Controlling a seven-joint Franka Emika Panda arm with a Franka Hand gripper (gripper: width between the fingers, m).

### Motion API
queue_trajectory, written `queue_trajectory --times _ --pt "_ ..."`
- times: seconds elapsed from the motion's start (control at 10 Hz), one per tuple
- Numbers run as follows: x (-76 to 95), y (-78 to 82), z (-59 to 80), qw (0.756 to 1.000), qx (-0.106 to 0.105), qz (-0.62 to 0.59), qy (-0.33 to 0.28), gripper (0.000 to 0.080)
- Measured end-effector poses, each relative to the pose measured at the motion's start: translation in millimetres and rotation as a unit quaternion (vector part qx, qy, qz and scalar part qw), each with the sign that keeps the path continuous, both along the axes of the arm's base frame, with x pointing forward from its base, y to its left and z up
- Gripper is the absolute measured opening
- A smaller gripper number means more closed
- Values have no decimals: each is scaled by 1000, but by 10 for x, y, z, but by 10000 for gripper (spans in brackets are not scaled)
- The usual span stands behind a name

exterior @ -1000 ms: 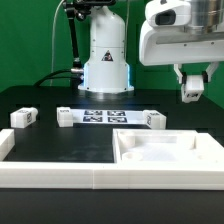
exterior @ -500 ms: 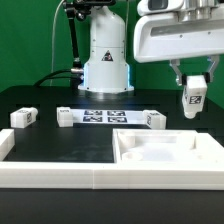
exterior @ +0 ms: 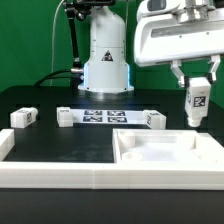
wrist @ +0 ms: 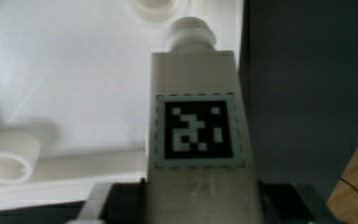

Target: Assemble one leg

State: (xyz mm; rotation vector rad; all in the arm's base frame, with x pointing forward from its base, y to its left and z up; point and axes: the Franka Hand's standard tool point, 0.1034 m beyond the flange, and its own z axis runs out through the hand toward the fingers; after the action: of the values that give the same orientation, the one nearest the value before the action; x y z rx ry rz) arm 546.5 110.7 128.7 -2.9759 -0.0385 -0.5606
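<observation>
In the wrist view the leg (wrist: 197, 120), pinched by the tool (exterior: 197, 85), shows its end peg (wrist: 190, 33); outside, it hangs lower than before.

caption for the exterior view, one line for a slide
Gripper holds the tagged leg upright over the white board, at the exterior view's right.

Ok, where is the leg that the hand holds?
At the exterior view's right: the leg hangs upright in the hand, above the right end of the rimmed white board.
</observation>
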Motion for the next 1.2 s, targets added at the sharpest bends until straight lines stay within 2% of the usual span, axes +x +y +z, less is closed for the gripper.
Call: queue_trajectory --times 0.3,0.7,0.8,0.9,1.0,1.2 --pt "346 -170 58 999 -14 22 -24 290" --pt "346 -169 41 999 -15 20 -37 290" --pt "344 -173 24 997 -16 16 -71 290" --pt "342 -119 -67 998 -13 20 -53 290" --pt "469 -80 -51 998 -10 21 -56 290" --pt "676 -35 -126 998 -7 21 -61 290"
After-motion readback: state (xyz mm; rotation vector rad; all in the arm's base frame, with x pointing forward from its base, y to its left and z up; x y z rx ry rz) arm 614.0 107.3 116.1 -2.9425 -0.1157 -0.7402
